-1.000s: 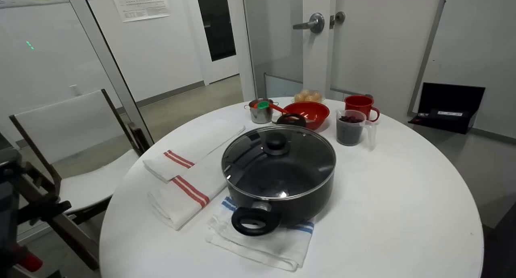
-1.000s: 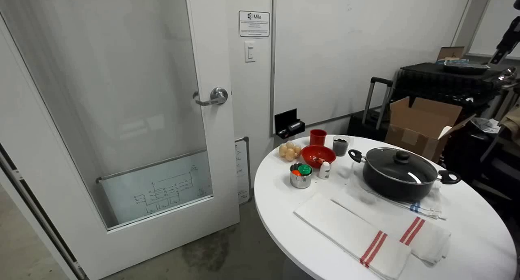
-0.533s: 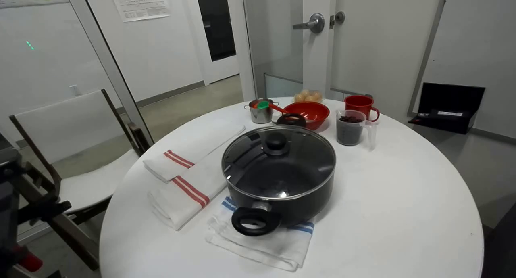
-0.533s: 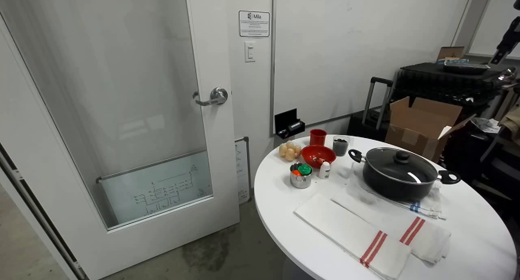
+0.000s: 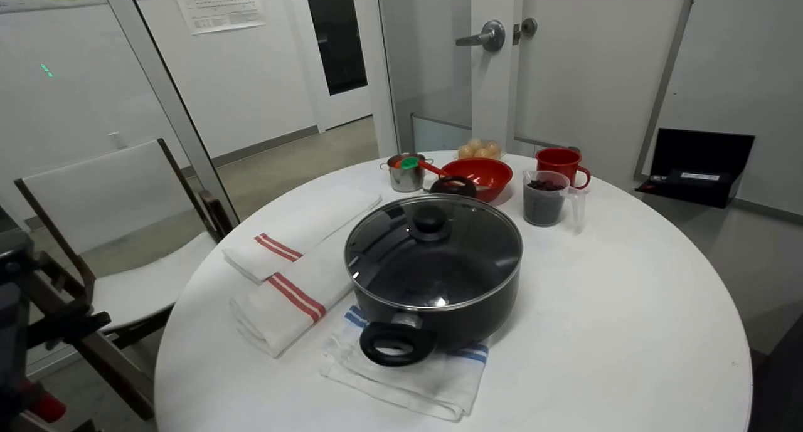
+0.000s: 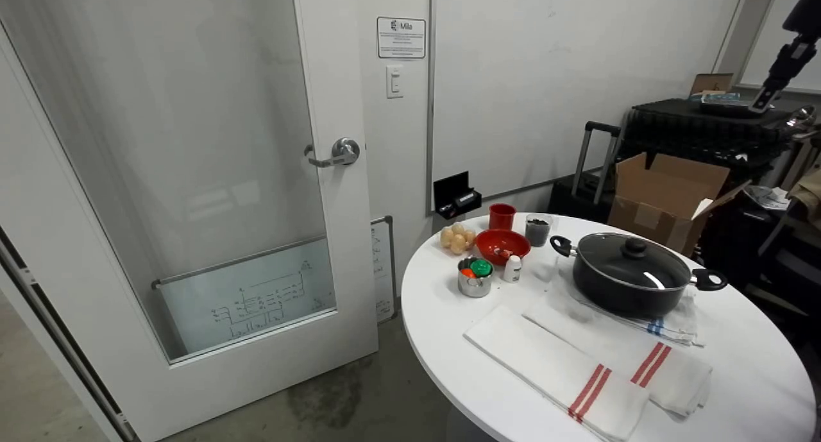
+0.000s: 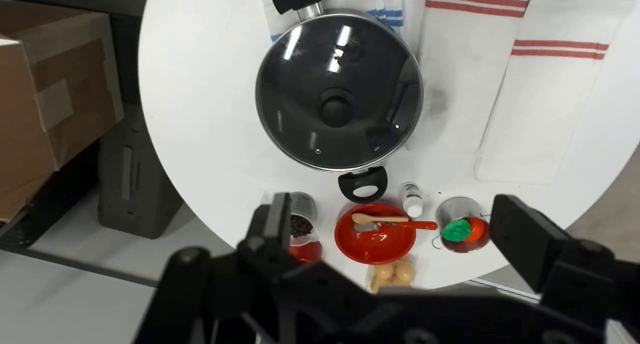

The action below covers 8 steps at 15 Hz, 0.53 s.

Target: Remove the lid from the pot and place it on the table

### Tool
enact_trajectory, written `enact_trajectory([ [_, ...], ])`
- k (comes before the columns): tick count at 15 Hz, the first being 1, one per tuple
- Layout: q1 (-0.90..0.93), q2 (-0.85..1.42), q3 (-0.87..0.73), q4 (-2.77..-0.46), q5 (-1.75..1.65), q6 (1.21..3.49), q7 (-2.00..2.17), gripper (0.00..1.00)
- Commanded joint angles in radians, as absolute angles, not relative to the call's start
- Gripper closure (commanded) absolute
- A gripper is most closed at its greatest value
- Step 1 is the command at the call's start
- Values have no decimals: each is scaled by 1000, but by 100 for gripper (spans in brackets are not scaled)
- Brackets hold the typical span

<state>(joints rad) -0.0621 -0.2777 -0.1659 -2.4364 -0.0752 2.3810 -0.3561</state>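
The pot [image 5: 477, 328], wide and black with loop handles, stands on the table [image 5: 627, 325], partly over a blue-striped cloth. The lid [image 5: 433, 263], glass with a metal rim, sits on the pot, its black knob [image 5: 430, 220] upright. Both show in the other views: the lid [image 6: 616, 262], the pot [image 6: 609, 294], and from above the lid [image 7: 300, 114] with its knob [image 7: 335, 111]. My gripper [image 7: 392, 216] is open and empty, fingers wide apart, high above the table. In an exterior view it hangs at the upper right [image 6: 760, 105], apart from the pot.
White red-striped cloths [image 5: 295, 281] lie beside the pot. A red bowl [image 7: 375, 244] with utensils, a steel cup [image 7: 452, 209], a white bottle [image 7: 411, 194], a measuring cup [image 5: 544, 203], a red mug [image 5: 558, 161] and eggs [image 6: 457, 238] stand near the pot's far handle.
In an exterior view my gripper has come slightly down and left at the upper right. The pot, lid and other things have not moved.
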Motion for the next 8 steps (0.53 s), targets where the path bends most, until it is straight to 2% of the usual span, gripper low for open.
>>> enact_trajectory([
  [1,-30,-131,-219,-2315,66,2352,-523,0],
  [8,-89,145,-174,-2102,86,2253,-562,0],
])
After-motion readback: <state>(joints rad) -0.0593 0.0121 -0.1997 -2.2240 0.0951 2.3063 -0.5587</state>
